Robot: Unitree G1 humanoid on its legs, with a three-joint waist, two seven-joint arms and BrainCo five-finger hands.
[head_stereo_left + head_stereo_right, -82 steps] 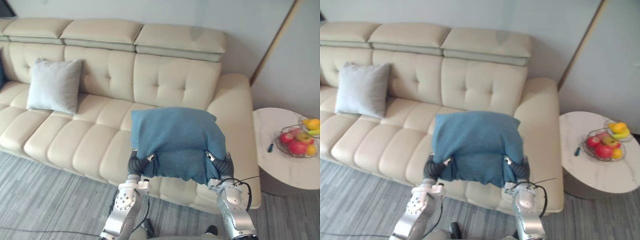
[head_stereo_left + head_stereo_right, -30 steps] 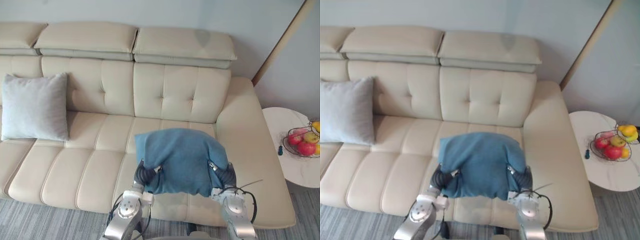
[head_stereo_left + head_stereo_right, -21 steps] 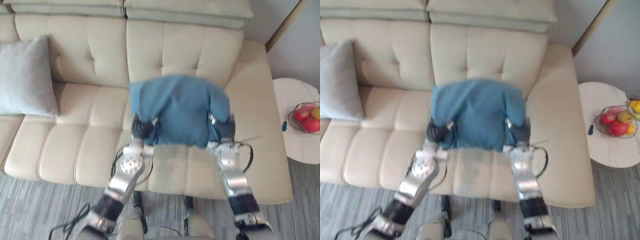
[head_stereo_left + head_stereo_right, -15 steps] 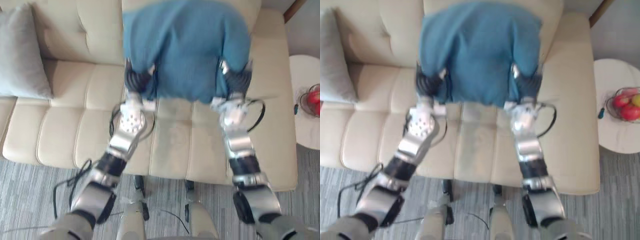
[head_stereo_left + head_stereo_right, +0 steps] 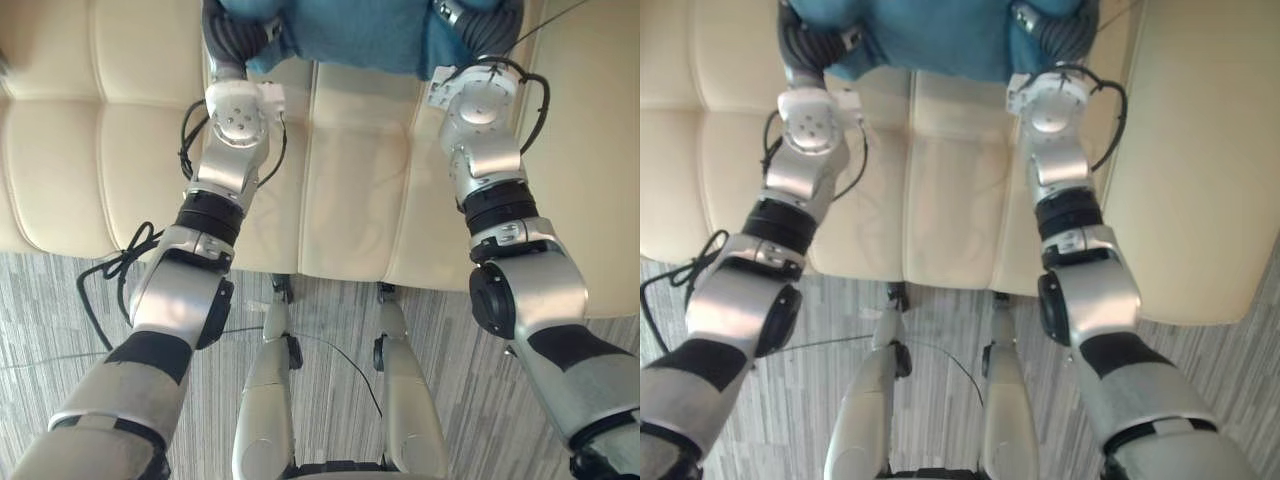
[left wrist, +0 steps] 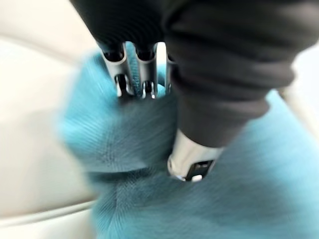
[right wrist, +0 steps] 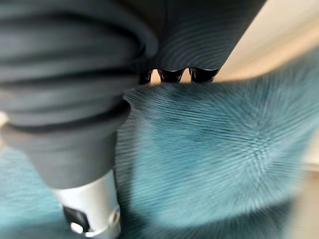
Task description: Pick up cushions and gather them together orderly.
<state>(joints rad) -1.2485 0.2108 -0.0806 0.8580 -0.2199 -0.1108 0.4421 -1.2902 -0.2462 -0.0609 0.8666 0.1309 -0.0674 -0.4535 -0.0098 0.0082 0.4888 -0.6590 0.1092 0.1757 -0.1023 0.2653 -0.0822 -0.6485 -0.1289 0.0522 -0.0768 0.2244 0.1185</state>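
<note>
Eye views, cushion: the blue cushion (image 5: 350, 30) sits at the top edge, held up between the two hands over the sofa (image 5: 350, 170) seat. Only its lower edge shows.
Eye views, hands: the left hand (image 5: 228, 40) is at the cushion's left lower corner and the right hand (image 5: 485, 25) at its right lower corner. Both arms are stretched forward, and the fingers cannot be read from here.
Left wrist view, grip: the fingers (image 6: 144, 74) are curled into the cloth with the thumb pressed in opposite them. They pinch a fold of the cushion, which bulges around them.
Right wrist view, grip: the dark fingertips (image 7: 172, 74) hook over the cushion's far edge and the thumb lies on the near face, so the corner is clamped between them.
Handling, weight: probably light, as pinches at two corners carry it.
Handling, stiffness: soft and yielding; the cloth dents and creases under the fingers, so it will likely sag and swing from the corners.
Handling, surface: the ribbed fabric looks grippy, so a slip is unlikely. It is not fragile.
Where to hold: two opposite corners or side edges, pinched deep enough to catch filling and not just cover.
</note>
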